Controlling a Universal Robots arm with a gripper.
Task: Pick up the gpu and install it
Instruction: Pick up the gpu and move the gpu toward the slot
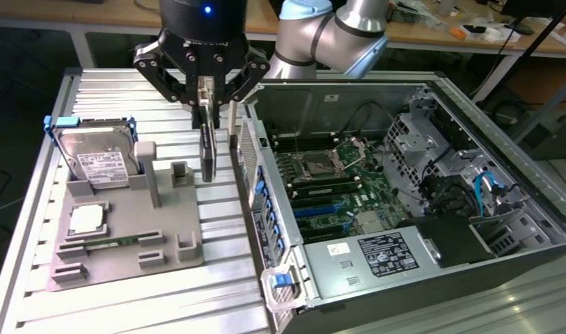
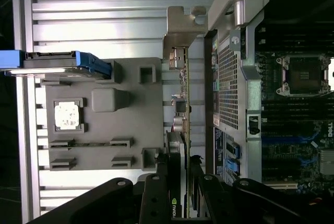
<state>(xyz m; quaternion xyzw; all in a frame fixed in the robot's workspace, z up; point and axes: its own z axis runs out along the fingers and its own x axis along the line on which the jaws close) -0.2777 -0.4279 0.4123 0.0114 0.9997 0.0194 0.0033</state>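
Inspection of the exterior view: the gripper (image 1: 207,104) is being seen at the upper centre of the frame, pointing straight down. Its black fingers (image 2: 156,187) are being held narrow, pressed onto the two faces of the gpu (image 1: 207,149), so the card is being gripped.

The gpu is being held upright and edge-on. It is hanging over the strip between the grey parts fixture (image 1: 124,229) on the exterior view's left and the open computer case (image 1: 468,125) on the exterior view's right. Its lower edge is clear of the fixture. In the wrist view the card's silver end bracket (image 2: 180,31) is being shown at the end farthest from the fingers, just beside the perforated rear wall of the case.

On the fixture, a hard drive (image 1: 99,161) in a blue carrier is being kept upright at the far end. A processor (image 1: 85,219) lying flat and a narrow memory stick (image 1: 115,241) standing on its long edge are being kept nearer the camera.

Inside the case, the motherboard (image 1: 334,198) is being shown face up with its processor socket (image 1: 317,165) at mid-frame. Everything is being carried on a slatted aluminium table (image 1: 171,299).
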